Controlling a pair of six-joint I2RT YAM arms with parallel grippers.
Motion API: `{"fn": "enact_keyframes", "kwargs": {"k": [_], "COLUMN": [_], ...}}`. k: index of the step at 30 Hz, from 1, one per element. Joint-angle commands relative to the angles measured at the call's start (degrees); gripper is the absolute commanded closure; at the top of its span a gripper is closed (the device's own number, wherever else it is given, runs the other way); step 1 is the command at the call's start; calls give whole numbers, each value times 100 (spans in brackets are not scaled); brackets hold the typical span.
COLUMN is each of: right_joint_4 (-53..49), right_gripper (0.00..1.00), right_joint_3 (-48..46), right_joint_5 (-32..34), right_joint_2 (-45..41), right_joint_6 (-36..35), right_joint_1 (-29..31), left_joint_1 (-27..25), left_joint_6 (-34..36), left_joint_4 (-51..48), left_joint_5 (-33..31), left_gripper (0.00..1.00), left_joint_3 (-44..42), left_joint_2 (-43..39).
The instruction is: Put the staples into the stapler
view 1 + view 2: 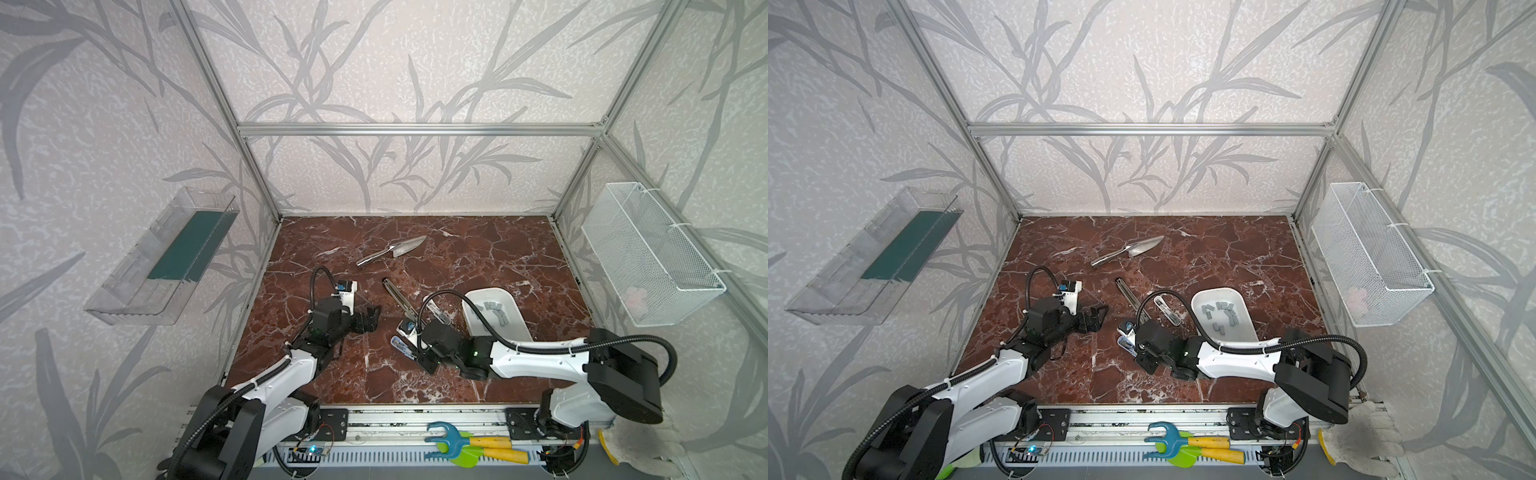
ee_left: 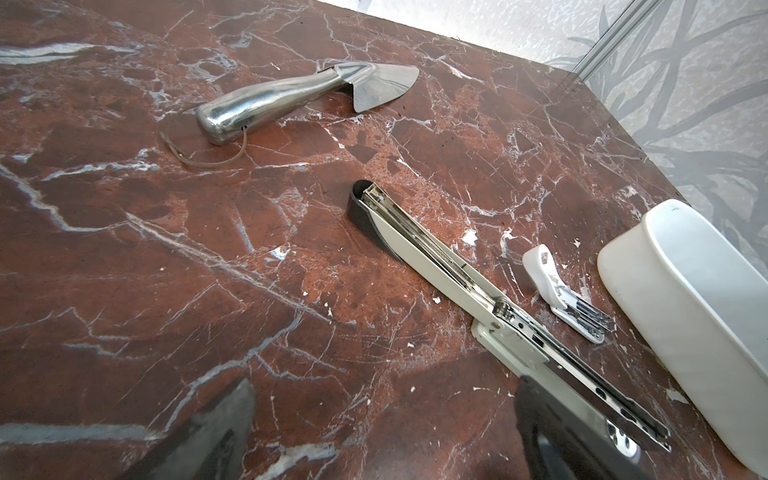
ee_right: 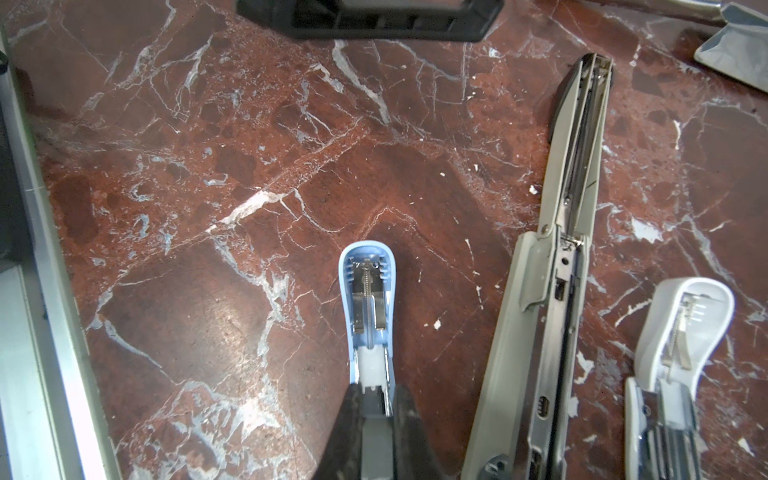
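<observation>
**A:** Where are the staples lying?

**B:** The small dull-grey metal staple strips (image 1: 1223, 311) are lying loose inside the white oval plastic dish (image 2: 648, 316). It is sitting on the right side of the red-brown marble tabletop (image 1: 478, 249). Several strips are bunching toward its far end, and others are lying nearer its middle.

**A:** And how are they lying against the grippers?

**B:** The right gripper (image 3: 377, 409) is sitting left of the dish and a little nearer. Its black fingers (image 3: 353, 419) are clamping on the body of a small pale-blue stapler (image 3: 365, 291). The stapler's opened cover is sticking out past the fingertips, spring side up and pointing left. I cannot tell whether it is touching the tabletop. The staples are lying apart from that gripper, to its right and slightly farther back. In a top view the arm's black cable (image 1: 484, 322) is crossing over the dish.

**A:** The left gripper?

**B:** The left gripper (image 1: 373, 319) is holding nothing, with its jaws standing wide apart. It is sitting left of the middle, well apart from the dish.

**A:** What is lying between them?

**B:** A long grey stapler (image 1: 398, 296) is lying opened flat, running from far to near. A small white stapler (image 2: 557, 291), also opened, is lying between it and the dish. A shiny steel trowel (image 1: 392, 250) is lying farther back.
</observation>
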Motion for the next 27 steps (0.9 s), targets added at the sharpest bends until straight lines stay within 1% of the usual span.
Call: {"fn": "enact_keyframes", "kwargs": {"k": [1,10,27], "right_joint_4": [-62,-77,-112], "right_gripper": [91,93,94], "right_joint_3": [25,138,221], "right_joint_5": [-29,20,33], "right_joint_2": [5,294,444], "right_joint_6": [-107,-247,-232], "right_joint_1": [27,31,28], "left_joint_1": [-30,-35,-53], "left_joint_6": [58,67,84], "left_joint_4": [74,82,84], "left_joint_5": [-67,-90,-99], "left_gripper": [2,2,2], "left_joint_3": [126,118,140], "left_joint_2": [18,23,41]}}
